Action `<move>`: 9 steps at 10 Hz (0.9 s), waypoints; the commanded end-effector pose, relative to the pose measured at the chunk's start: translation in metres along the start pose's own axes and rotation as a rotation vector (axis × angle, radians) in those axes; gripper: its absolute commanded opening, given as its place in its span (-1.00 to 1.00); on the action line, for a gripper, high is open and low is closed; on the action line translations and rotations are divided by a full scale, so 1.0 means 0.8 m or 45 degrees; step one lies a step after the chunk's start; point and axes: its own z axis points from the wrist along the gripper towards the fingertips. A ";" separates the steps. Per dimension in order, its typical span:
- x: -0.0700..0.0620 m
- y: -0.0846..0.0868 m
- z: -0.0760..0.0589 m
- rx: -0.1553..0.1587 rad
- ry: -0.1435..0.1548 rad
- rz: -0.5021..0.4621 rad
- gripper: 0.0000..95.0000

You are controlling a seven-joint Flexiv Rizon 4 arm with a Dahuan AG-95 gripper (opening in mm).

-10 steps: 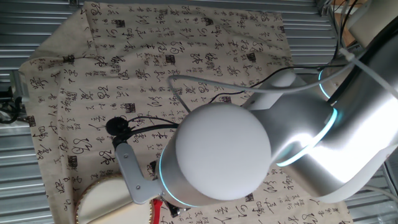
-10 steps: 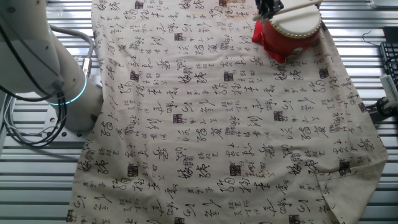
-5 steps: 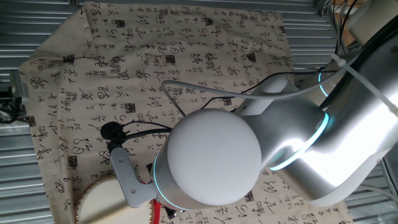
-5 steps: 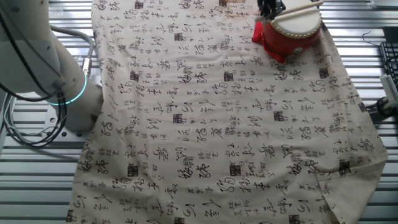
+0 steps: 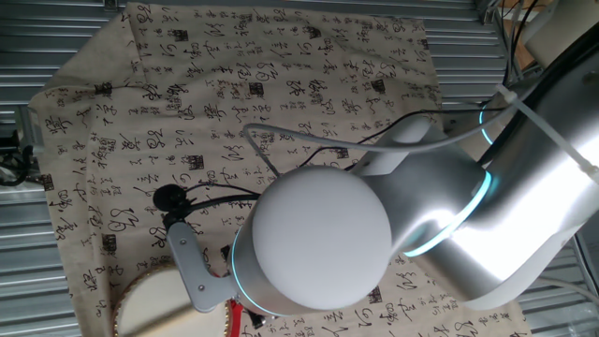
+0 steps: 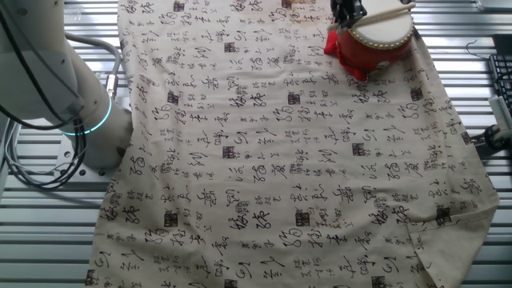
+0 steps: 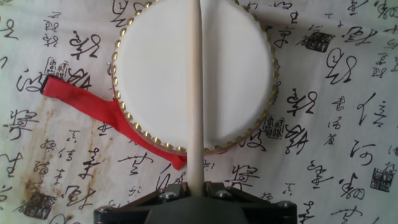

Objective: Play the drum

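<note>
The drum [image 7: 236, 74] is small and round with a cream-white head and a gold-studded red rim. It sits on the calligraphy cloth at the top, right of centre, in the other fixed view [image 6: 382, 32] and at the bottom left in one fixed view [image 5: 150, 304]. My gripper [image 7: 195, 186] is shut on a pale wooden stick [image 7: 194, 87] that runs straight across the middle of the drum head. In the other fixed view the gripper [image 6: 346, 10] is at the drum's left edge with the stick [image 6: 392, 10] lying over the head.
A red ribbon [image 7: 99, 112] trails from the drum to the left over the cloth [image 6: 264, 160]. The arm's large body [image 5: 374, 234] blocks much of one fixed view. The arm's base [image 6: 56, 72] stands left of the cloth. Cables [image 5: 215, 197] lie by the arm.
The arm shifted a little left and down over the last second, then held still. The stick stays over the drum head.
</note>
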 end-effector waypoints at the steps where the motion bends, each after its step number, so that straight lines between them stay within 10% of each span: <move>1: 0.001 -0.001 0.000 0.000 0.000 0.000 -1.00; 9: 0.001 -0.001 0.000 -0.009 0.002 -0.017 -1.00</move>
